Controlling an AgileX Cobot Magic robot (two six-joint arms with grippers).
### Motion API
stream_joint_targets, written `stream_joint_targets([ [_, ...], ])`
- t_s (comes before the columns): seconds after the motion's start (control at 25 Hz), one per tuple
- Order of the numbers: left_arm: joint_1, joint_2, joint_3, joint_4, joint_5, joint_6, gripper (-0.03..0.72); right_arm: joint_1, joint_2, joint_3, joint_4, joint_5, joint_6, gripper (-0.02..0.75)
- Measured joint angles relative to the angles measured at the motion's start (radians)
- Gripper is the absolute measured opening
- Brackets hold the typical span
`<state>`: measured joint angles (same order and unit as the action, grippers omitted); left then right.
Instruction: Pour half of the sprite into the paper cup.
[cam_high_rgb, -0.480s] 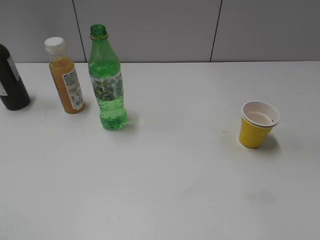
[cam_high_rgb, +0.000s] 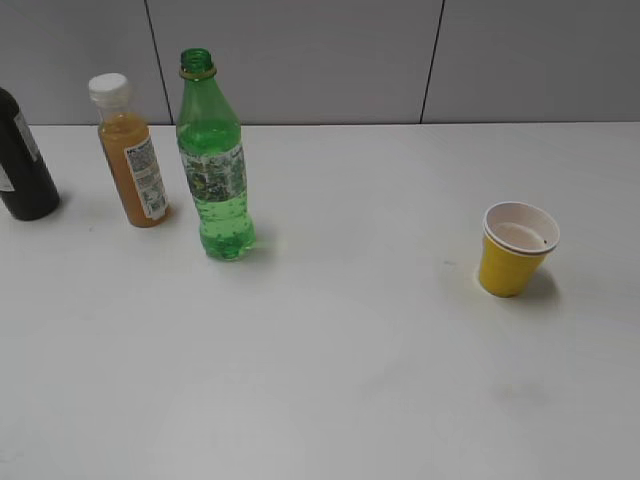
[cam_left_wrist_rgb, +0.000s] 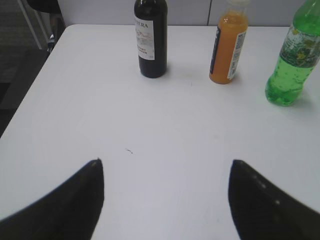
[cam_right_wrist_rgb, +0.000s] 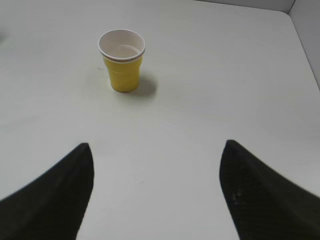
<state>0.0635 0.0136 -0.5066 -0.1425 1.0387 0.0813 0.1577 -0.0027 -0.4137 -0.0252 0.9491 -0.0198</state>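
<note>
The sprite (cam_high_rgb: 213, 170) is a tall green plastic bottle without a cap, standing upright at the back left of the white table. It also shows at the right edge of the left wrist view (cam_left_wrist_rgb: 294, 60). The yellow paper cup (cam_high_rgb: 516, 249) stands upright on the right, and in the right wrist view (cam_right_wrist_rgb: 122, 60) it is ahead and a little left of my jaws. My left gripper (cam_left_wrist_rgb: 165, 162) is open and empty, well short of the bottles. My right gripper (cam_right_wrist_rgb: 157, 146) is open and empty, short of the cup. Neither gripper shows in the exterior view.
An orange juice bottle (cam_high_rgb: 131, 155) with a white cap stands left of the sprite, and a dark bottle (cam_high_rgb: 22, 165) stands at the far left edge. The table's left edge (cam_left_wrist_rgb: 30, 95) and a chair base show in the left wrist view. A grey wall (cam_high_rgb: 320, 60) runs behind.
</note>
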Motion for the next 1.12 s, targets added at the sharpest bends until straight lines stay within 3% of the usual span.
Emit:
stream_joint_targets([
  [0.36,0.000,0.000,0.000,0.000,0.000,0.000,0.588,0.000,0.000,-0.008,0.001,-0.026,0.000,0.592],
  [1.12,0.000,0.000,0.000,0.000,0.000,0.000,0.588,0.000,0.302,-0.023,0.007,-0.460,-0.001,0.592],
])
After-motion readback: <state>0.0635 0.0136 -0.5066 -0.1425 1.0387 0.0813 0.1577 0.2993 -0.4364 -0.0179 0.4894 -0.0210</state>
